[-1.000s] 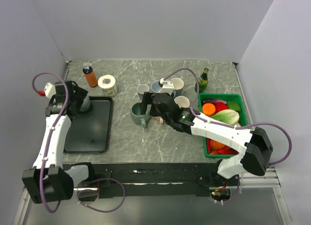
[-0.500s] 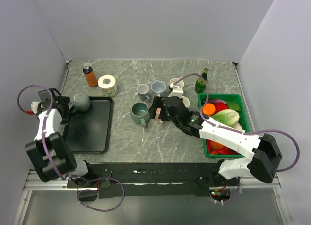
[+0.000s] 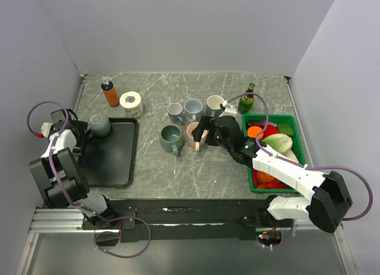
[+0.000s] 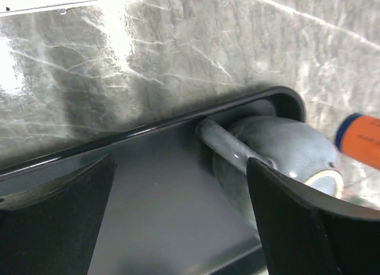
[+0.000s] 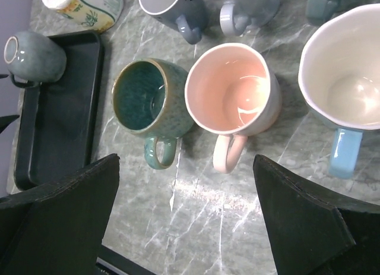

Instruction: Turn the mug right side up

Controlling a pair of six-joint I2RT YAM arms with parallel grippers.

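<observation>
Grey marbled tabletop (image 3: 178,168), pale walls (image 3: 178,31) on three sides. Black tray (image 3: 110,162) at left. Grey mug (image 3: 99,125) was in the tray's far left corner, mouth down, base ring up, long axis about vertical, handle toward left hand (image 4: 179,162). Left hand wide, empty, just beside the mug. Right hand (image 5: 185,159) wide, empty, above pink mug (image 5: 231,91) and green mug (image 5: 148,97) mid tabletop.

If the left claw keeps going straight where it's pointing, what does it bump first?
Most likely the grey mug in the corner of the black tray, its handle nearest. It sits ahead of the open left gripper, off toward one finger. Depth is unclear, so the tray floor might come first.
</observation>
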